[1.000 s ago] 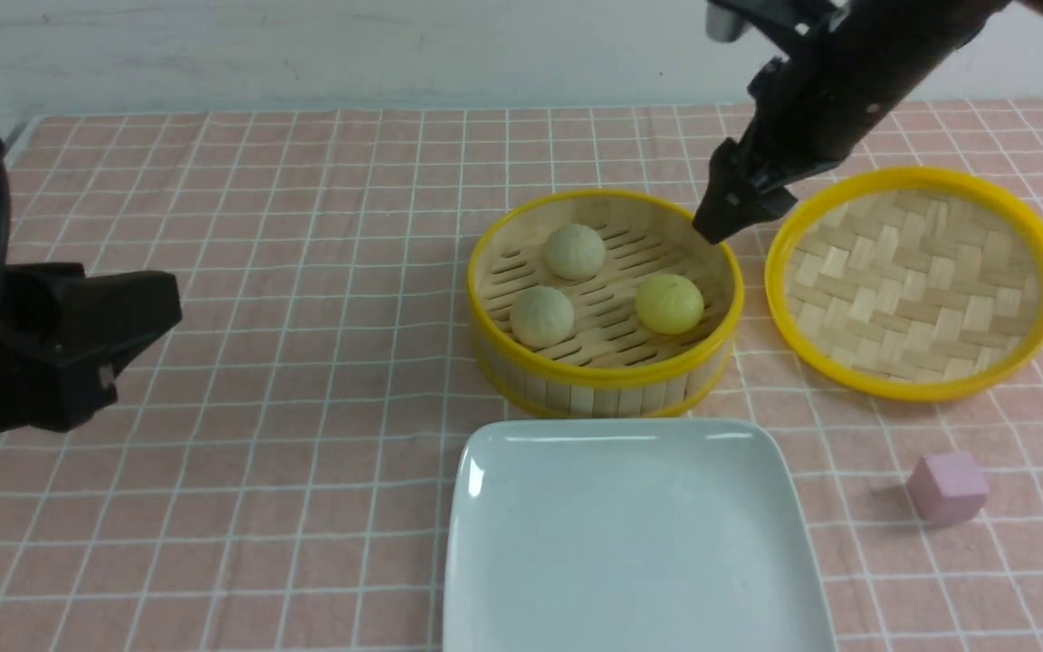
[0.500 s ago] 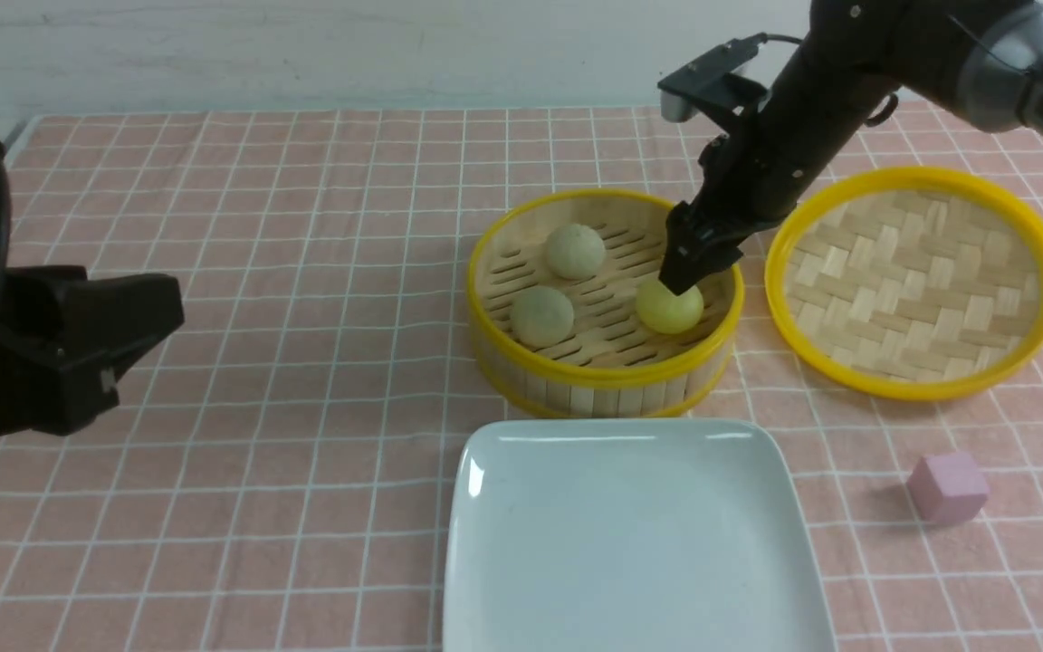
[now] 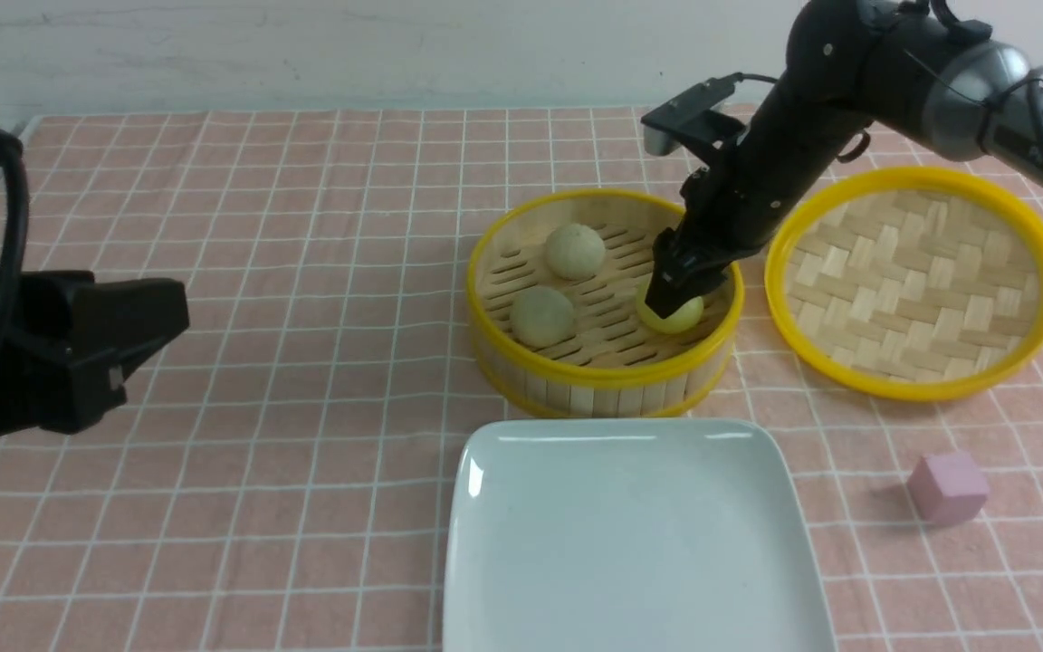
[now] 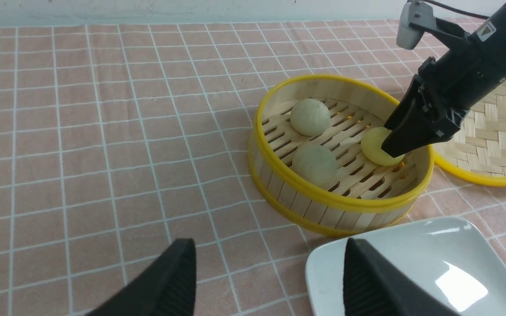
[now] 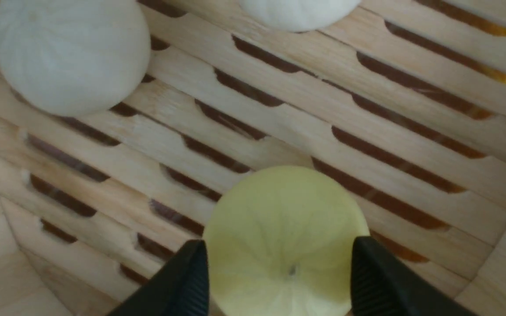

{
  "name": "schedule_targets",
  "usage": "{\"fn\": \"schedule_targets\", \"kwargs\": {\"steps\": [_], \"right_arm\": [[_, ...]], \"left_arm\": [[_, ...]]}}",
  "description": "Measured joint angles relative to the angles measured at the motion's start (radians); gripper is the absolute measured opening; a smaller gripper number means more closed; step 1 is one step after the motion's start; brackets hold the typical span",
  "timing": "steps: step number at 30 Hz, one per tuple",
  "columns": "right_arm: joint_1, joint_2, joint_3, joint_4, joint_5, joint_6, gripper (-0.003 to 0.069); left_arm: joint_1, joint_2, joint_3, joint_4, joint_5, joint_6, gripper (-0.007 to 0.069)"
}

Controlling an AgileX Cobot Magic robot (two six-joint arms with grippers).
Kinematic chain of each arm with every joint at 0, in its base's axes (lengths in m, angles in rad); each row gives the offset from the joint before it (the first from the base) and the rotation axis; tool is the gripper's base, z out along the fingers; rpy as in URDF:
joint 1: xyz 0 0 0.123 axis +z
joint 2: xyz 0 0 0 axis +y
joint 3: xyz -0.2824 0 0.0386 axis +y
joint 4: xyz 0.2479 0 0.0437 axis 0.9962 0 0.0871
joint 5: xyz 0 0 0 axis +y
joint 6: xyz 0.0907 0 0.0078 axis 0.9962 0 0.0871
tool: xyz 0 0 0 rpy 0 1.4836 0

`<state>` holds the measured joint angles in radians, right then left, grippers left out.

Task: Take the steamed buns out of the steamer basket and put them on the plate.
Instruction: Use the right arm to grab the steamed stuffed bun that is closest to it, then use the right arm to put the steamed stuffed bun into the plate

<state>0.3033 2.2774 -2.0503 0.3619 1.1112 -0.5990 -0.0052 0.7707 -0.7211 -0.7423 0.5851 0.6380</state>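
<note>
Yellow bun, hidden part: in the front view the right gripper (image 3: 671, 303) covers the upper side of the yellow bun (image 3: 686, 319), and only its lower curve shows
Right fingertips: merged into one dark wedge in the front view; seen apart only in the right wrist view
Cut off: the plate (image 3: 630, 543) runs out past the near edge of the front view; the left arm runs out at that view's left edge; both pale buns in the right wrist view are clipped by the frame
Hard to make out: whether the right fingers (image 5: 182, 281) press on the yellow bun or merely lie against it
Right gripper: jaws apart and lowered into the steamer basket (image 3: 603, 376), one finger at each flank of the yellow bun, which sits on the slatted floor
Left gripper (image 4: 267, 243): jaws spread wide and holding nothing, hovering over the pink checked cloth (image 3: 304, 272) well to the left of the basket
Steamed buns: all three inside the basket, with the far pale bun (image 3: 575, 251) and the near pale bun (image 3: 541, 316) on its left side and the yellow one on its right
Plate: bare, just in front of the basket
Beside the basket: a woven tray (image 3: 915, 281) to its right and a pink cube (image 3: 947, 487) nearer the camera
</note>
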Motion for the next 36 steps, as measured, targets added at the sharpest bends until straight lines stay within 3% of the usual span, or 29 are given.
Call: {"fn": "schedule_targets", "kwargs": {"steps": [2,9,10,14,21,27,36], "right_arm": [[0.0,0.002,0.0,0.0,-0.005,-0.001,0.0405],[0.0,0.004,-0.001,0.0,-0.018,-0.002,0.0225],[0.0,0.004,-0.001,0.0,-0.018,-0.002,0.016],[0.0,0.004,-0.006,0.001,-0.01,-0.002,0.0023],[0.0,-0.001,-0.164,0.023,0.121,-0.001,0.0015],[0.0,-0.104,-0.324,0.029,0.133,0.036,0.0015],[0.0,-0.297,-0.345,0.038,0.155,0.255,0.0015]], "left_arm": [[0.0,0.0,0.0,0.0,0.0,0.0,0.0459],[0.0,0.0,0.0,0.0,0.0,0.0,0.046],[0.0,0.0,0.0,0.0,0.0,0.0,0.046],[0.0,0.0,0.0,0.0,0.0,0.0,0.046],[0.0,0.0,0.0,0.0,0.0,0.0,0.046],[0.0,0.0,0.0,0.0,0.0,0.0,0.046],[0.0,0.0,0.0,0.0,0.0,0.0,0.0456]]}}
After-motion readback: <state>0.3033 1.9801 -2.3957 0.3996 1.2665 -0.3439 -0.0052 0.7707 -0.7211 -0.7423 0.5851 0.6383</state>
